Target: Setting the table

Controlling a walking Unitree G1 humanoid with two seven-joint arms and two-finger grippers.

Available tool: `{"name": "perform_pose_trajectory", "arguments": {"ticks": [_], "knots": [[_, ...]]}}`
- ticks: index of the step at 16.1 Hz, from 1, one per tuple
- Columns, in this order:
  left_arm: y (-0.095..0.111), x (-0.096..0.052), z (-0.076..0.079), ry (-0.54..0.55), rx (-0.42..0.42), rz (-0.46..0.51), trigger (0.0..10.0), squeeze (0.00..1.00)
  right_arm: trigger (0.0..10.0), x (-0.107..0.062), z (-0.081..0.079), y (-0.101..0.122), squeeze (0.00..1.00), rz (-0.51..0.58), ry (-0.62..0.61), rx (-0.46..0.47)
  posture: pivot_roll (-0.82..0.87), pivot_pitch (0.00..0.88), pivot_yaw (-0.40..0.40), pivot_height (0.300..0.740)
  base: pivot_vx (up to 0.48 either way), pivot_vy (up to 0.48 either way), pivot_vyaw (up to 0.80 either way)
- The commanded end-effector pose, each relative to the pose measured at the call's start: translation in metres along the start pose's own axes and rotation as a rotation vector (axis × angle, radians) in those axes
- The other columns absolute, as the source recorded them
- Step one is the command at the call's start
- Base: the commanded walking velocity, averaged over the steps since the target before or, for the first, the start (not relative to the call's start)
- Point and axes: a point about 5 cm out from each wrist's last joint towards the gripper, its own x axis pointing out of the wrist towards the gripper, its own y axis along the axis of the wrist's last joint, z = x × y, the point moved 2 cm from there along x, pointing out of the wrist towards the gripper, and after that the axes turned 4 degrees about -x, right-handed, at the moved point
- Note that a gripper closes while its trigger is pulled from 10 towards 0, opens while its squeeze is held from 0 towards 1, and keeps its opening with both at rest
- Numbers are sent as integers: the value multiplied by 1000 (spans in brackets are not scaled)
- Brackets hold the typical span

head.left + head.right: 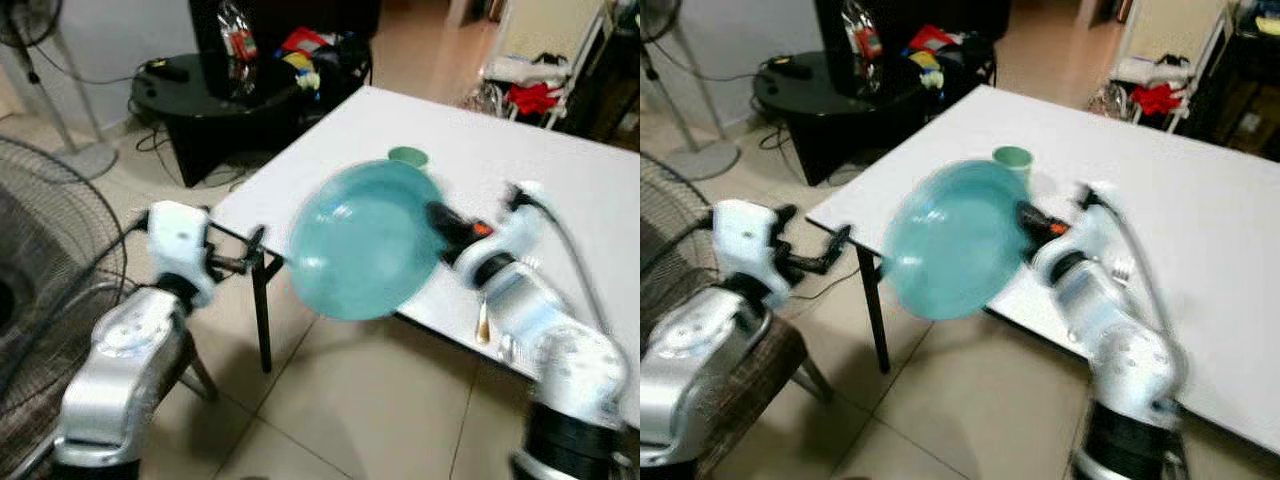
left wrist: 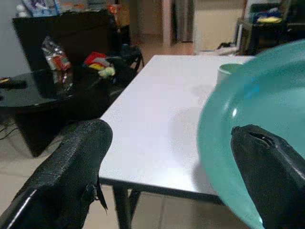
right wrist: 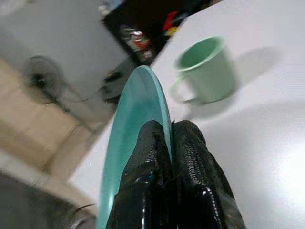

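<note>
While right gripper (image 3: 164,143) pinches teal plate (image 1: 365,240) rim above table (image 1: 590,190) edge — left gripper (image 2: 171,176) spread, moving.

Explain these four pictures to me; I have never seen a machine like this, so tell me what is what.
This is a walking robot with two silver arms, each ending in two black fingers. The two wide pictures come from cameras in its head, looking down. The other two come from cameras on its wrists, looking along the fingers.

The right gripper is pinching the rim of a teal plate, holding it on edge over the near edge of a white table. A green mug stands on the table just behind the plate. The left gripper is open and holds nothing, beside the table's corner. A fork seems to lie near the right arm, but it is blurred.
</note>
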Motion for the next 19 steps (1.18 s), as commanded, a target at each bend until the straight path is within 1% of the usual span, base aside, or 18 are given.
{"name": "perform_pose_trajectory", "arguments": {"ticks": [1, 5, 8, 11, 12, 14, 16, 17, 19], "knots": [[2, -2, -6, 18, 9, -4, 10000, 0, 10000, 1, -14, 1, 0, -5, 58, 11, 128, 0, 3, 740, 277, 0, -600], [2, -3, -6, 15, 11, -7, 10000, 0, 10000, 0, -16, -5, 0, -40, 76, 31, 130, 0, 3, 740, 281, 0, -705], [2, -3, -6, 15, 11, -9, 10000, 0, 10000, -1, -19, -10, 0, -72, 106, 58, 131, 0, 3, 740, 281, 0, 0], [1, -3, -6, 14, 10, -11, 10000, 0, 10000, -2, -22, -14, 0, -101, 145, 67, 128, 0, 5, 740, 281, 0, 0], [0, -3, -5, 7, 9, -15, 10000, 0, 10000, -3, -25, -22, 0, -153, 169, 92, 128, 0, 5, 740, 281, 0, 0], [-2, -5, -1, -35, 6, -28, 10000, 0, 10000, -1, -23, -31, 0, -213, 150, 107, 130, 0, 4, 740, 0, 0, 0], [-5, -9, 1, -70, 12, -54, 10000, 0, 10000, 1, -18, -39, 0, -262, 116, 139, 131, 0, 3, 740, 0, 0, 0], [-8, -12, 1, -95, 30, -81, 10000, 0, 10000, 5, -15, -43, 0, -285, 98, 184, 134, 0, 1, 740, 0, 0, 0], [-12, -15, 5, -148, 31, -117, 10000, 0, 10000, 11, -9, -48, 0, -308, 54, 277, 135, 0, 0, 740, 0, 0, 0]]}}
